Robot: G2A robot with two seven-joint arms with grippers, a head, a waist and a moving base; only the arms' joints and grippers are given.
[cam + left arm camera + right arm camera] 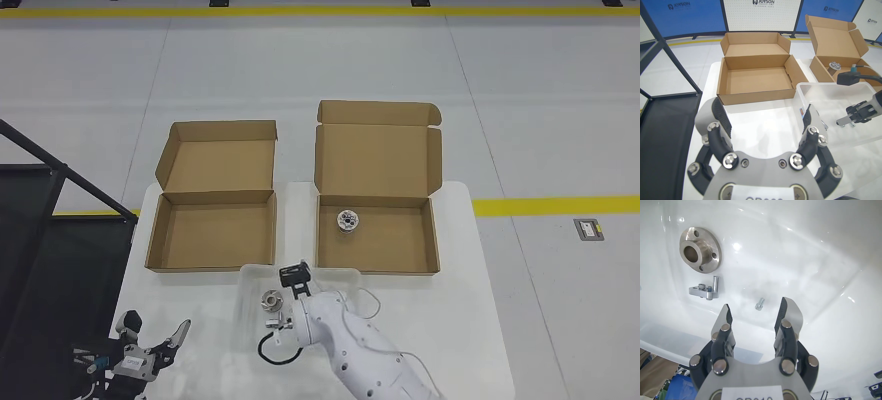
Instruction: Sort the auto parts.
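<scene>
A steel flange (700, 250), a small bracket (705, 290) and a loose bolt (759, 304) lie in the clear bin (810, 256).

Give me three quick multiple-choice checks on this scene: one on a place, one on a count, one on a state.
1. Where is the round silver metal flange?
A. in the clear plastic bin
B. in a cardboard box
C. in a gripper

2. How many open brown cardboard boxes are there?
A. one
B. two
C. four

3. What state is the right gripper in?
A. open
B. shut on a bolt
C. shut on the flange

Answers:
1 A: it lies on the bin's floor beside a silver bracket block.
2 B: two stand side by side.
3 A: its fingers are apart above a small silver bolt, holding nothing.
</scene>
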